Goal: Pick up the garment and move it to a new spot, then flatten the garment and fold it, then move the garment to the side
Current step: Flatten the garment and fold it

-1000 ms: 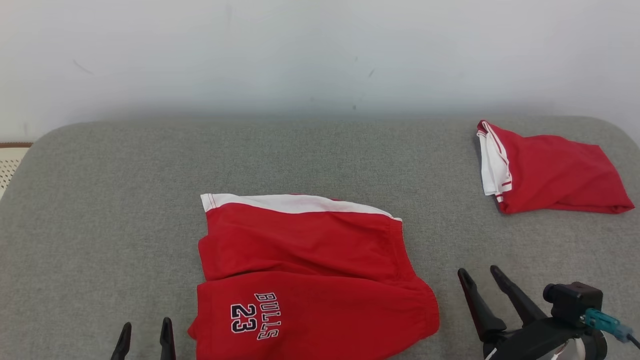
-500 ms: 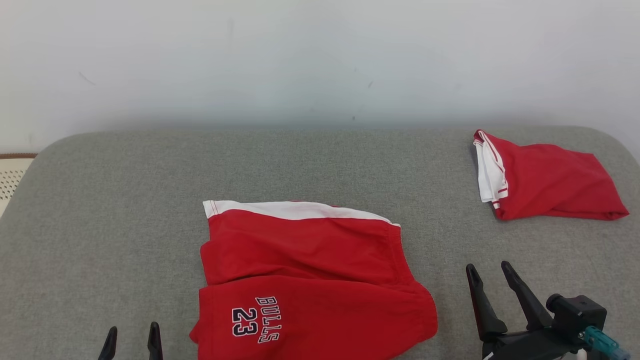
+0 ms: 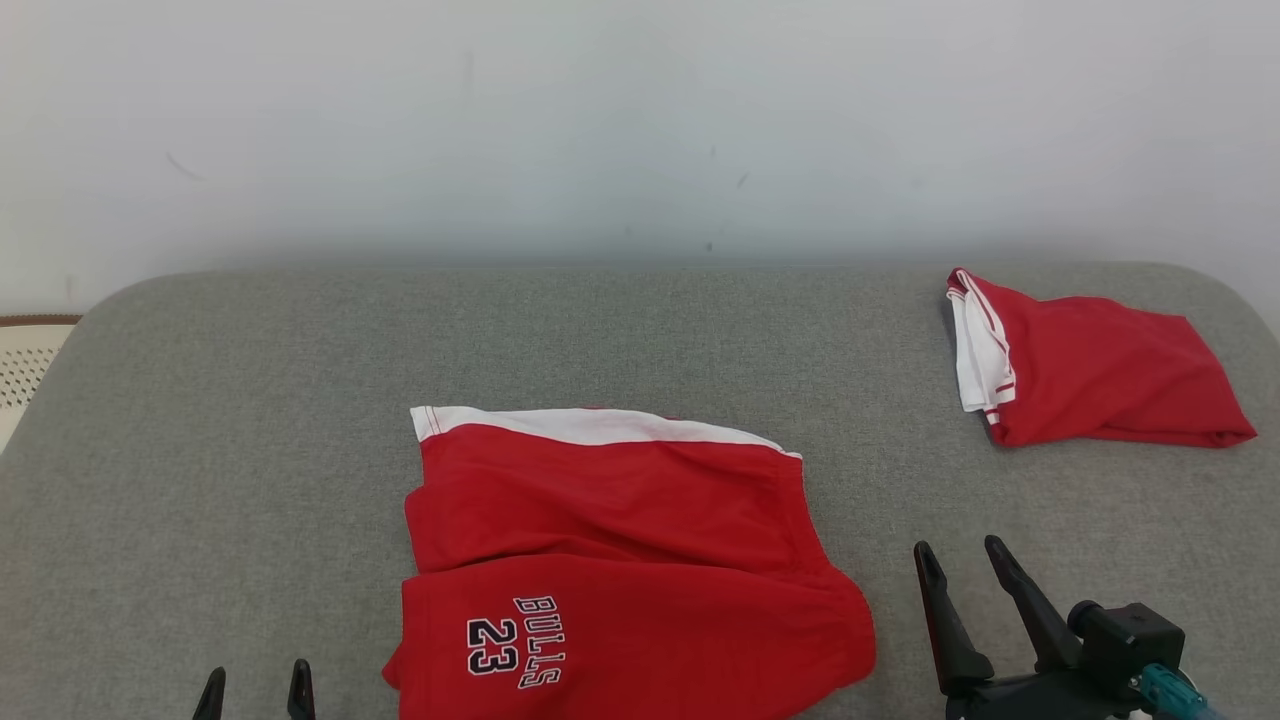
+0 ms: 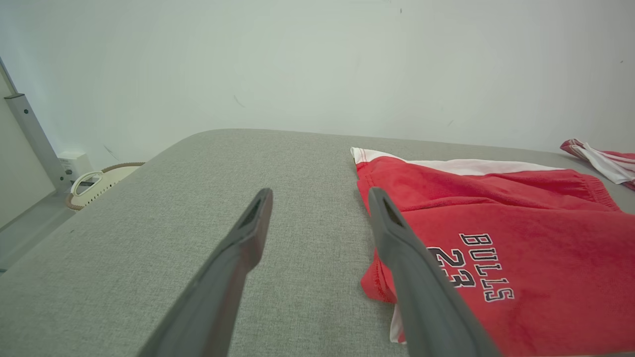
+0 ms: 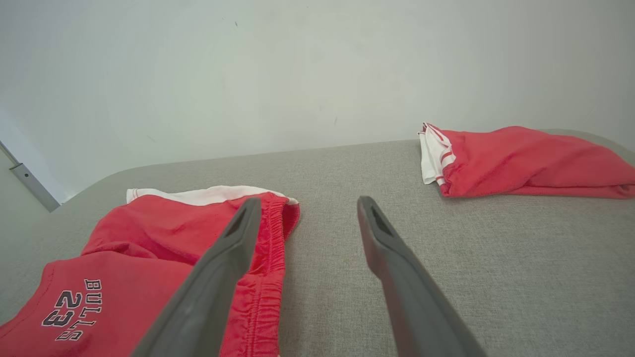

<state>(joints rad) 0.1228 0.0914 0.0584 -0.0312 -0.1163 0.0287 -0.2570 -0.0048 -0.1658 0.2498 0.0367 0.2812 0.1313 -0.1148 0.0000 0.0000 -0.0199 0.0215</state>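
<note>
Red shorts (image 3: 620, 560) with a white band and "BULLS 23" print lie folded at the front middle of the grey padded table (image 3: 250, 420). The shorts (image 4: 496, 233) lie right of my left fingers in the left wrist view, and the shorts (image 5: 149, 258) lie left of my right fingers in the right wrist view. My left gripper (image 3: 255, 682) stands open at the bottom left, beside the shorts' left edge, holding nothing. My right gripper (image 3: 958, 555) stands open at the lower right, apart from the shorts' right edge. Both grippers (image 4: 317, 196) (image 5: 306, 204) show empty gaps in the wrist views.
A second folded red garment (image 3: 1090, 365) with white trim lies at the table's far right, also as a red bundle (image 5: 526, 158). A pale wall runs behind the table. A cream perforated object (image 3: 25, 360) sits off the left edge.
The head camera has tilted, so the whole scene sits lower in the picture. Both grippers have barely moved. The garments have not moved on the table.
</note>
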